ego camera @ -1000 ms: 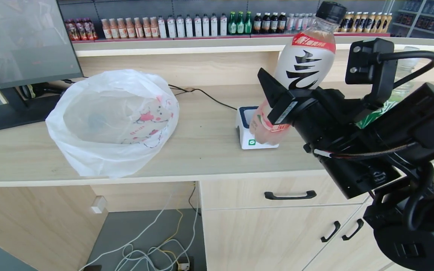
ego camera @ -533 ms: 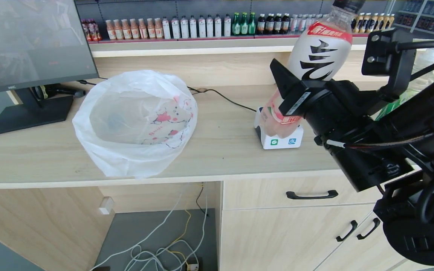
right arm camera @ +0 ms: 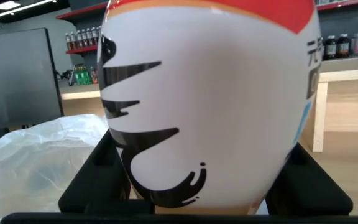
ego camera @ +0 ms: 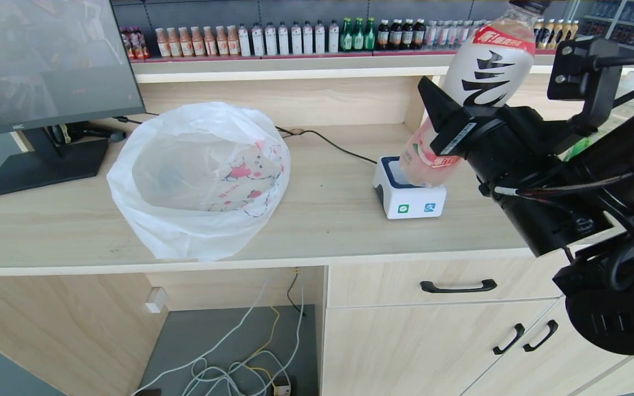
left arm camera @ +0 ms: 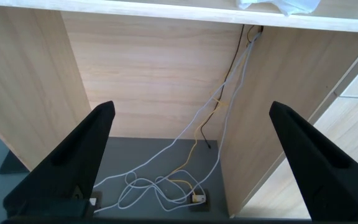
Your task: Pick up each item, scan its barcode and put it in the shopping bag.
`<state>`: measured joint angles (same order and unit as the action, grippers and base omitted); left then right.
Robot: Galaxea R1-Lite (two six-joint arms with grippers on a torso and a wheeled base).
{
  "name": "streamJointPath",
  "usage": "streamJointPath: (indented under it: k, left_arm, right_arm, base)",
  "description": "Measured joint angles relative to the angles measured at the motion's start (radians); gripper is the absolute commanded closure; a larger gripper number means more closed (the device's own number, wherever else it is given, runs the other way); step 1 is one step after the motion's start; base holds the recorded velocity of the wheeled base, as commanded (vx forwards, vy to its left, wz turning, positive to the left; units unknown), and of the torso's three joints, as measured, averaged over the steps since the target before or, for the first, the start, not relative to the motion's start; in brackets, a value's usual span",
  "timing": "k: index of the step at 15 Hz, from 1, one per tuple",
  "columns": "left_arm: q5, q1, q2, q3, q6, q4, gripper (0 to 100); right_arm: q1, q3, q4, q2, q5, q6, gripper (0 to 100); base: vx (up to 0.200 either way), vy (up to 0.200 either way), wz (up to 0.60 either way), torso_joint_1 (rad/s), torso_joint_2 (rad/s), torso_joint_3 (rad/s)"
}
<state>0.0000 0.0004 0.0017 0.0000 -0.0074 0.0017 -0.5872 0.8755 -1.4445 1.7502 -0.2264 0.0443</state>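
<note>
- One monitor [ego camera: 42,60] stands on the bench [ego camera: 322,220] at the upper left of the head view. The right wrist view catches its dark screen from the side.
- One white plastic bag [ego camera: 201,176] sits open-mouthed on the bench, left of centre. The left wrist view shows just a scrap of it hanging over the bench edge at the frame's top.
- The left tool [left arm camera: 194,162] is held out in front of the bench, about level with its top, its two black fingers [left arm camera: 73,168] spread wide and released, with nothing between them. Beyond it, loose wires [left arm camera: 166,180] lie on the floor.
- One white scanner [ego camera: 410,195] stands right of centre, a black cable [ego camera: 328,144] running from it toward the bag.
- One bottle [ego camera: 476,93], pink drink under a white label, leans at the upper right, cap toward the frame's top, base over the scanner; contact cannot be told. In the right wrist view its label takes up most of the frame.
- The right tool [ego camera: 452,129] is clenched on the bottle's lower half, one finger on each side.
- Three black handles [ego camera: 458,286] sit on the cabinet fronts at the lower right.
</note>
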Motion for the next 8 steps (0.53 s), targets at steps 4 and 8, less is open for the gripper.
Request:
streamJointPath:
  k: [4,8]
  left_arm:
    - [0.000,0.000,0.000,0.000,0.000,0.000,0]
    - [0.000,0.000,0.000,0.000,0.000,0.000,0]
  right_arm:
    - [0.036,0.026,0.021,0.046,0.018,-0.129,100]
    - [0.042,0.134,0.158,0.065,0.016,-0.342,100]
  base:
    - [0.000,0.000,0.00,0.000,0.00,0.000]
    - [0.000,0.000,0.00,0.000,0.00,0.000]
